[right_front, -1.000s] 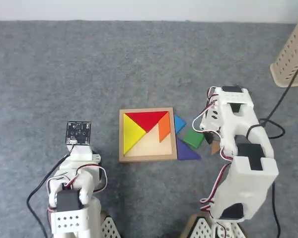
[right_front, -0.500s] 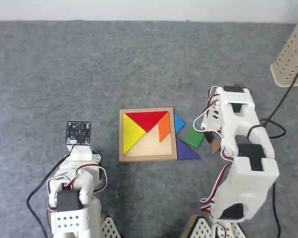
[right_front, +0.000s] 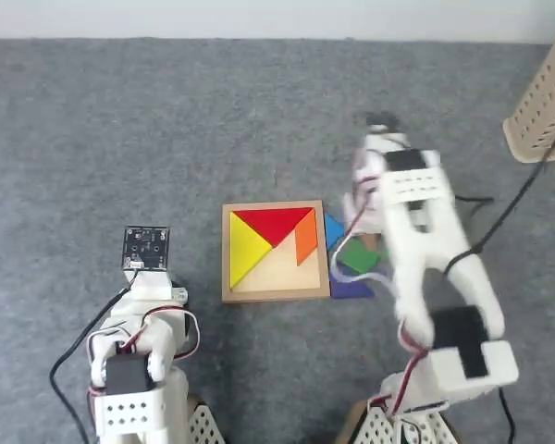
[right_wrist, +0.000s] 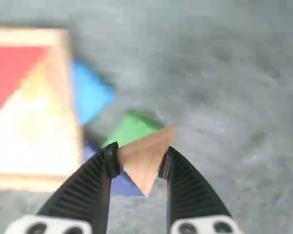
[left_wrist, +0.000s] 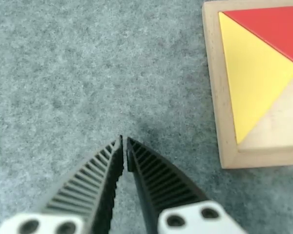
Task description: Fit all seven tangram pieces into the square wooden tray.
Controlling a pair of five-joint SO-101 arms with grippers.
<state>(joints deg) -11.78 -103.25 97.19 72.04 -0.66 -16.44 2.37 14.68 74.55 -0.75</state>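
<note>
Tan triangle (right_wrist: 145, 155) is clamped between the jaws of the right gripper (right_wrist: 139, 157), seen over the green square (right_wrist: 129, 129) just beside the square wooden tray (right_front: 274, 296). Red triangle (right_front: 275, 225), yellow triangle (right_front: 245, 250) and orange piece (right_front: 305, 245) are seated in the tray. Left gripper (left_wrist: 124, 144) is clenched on nothing, above the carpet (left_wrist: 63, 73) near the tray.

Grey carpet (right_front: 166, 129), beige slotted basket (right_front: 543, 109) far corner

The right arm (right_front: 416, 213) swings out and toward the wooden tray (right_front: 276, 294). Its end effector (right_wrist: 139, 163), clamped on the tan triangle (right_wrist: 145, 153), lifts that piece off the surface (right_front: 166, 139) — closer to the tray now, above the green square (right_wrist: 129, 129).
</note>
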